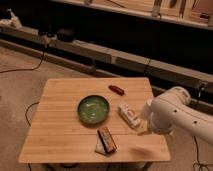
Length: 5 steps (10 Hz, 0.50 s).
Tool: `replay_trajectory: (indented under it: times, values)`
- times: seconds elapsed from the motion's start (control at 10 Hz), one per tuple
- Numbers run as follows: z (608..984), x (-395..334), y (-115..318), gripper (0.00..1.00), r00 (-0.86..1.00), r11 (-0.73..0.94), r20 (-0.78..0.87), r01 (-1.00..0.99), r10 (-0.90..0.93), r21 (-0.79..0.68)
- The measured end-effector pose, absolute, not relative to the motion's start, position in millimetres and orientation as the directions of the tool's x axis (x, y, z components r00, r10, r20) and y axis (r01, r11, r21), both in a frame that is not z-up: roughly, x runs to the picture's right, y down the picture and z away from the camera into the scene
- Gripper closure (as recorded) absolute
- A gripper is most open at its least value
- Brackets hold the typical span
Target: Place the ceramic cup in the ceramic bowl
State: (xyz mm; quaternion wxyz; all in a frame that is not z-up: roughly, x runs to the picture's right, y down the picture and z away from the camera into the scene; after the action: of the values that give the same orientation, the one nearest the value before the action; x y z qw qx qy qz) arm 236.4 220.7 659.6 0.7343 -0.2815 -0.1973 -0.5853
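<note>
One wooden worktop [60, 125] stands on a carpeted floor. A long ledge [100, 50] with cables runs behind it.

One bowl [93, 109], green and round with a darker rim, sits near the middle of the worktop. Nothing is inside it and nothing touches it.

One flat brown packet [107, 138] lies near the front edge, just right of and below the bowl. It rests on something white at its left end, which I cannot identify.

One small red item [116, 89] lies near the back edge, right of the bowl and well apart from it.

One white printed tube [128, 114] lies slanted between the bowl and the arm. It is close to the bowl's right side but apart from it.

One small pale shape at the arm's tip looks like the cup [143, 129]. It is on the worktop, right of the tube and near the right front corner. The arm partly covers it, so its outline is unclear. The cup is outside the bowl, with the tube between them.

One white arm [177, 116] comes in from the right over the worktop's right edge. The hand [145, 122] is at the arm's left end, well above the worktop and mostly hidden by the arm. Its jaws are spread wide. I cannot tell whether it touches the cup or has hold of anything.
</note>
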Motion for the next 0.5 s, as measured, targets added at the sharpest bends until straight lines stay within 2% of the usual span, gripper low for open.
replay_trajectory:
  times: [0.5]
  values:
    - [660.1,236.8,222.1,0.2,0.239,0.158,0.622,0.97,-0.746,-0.183]
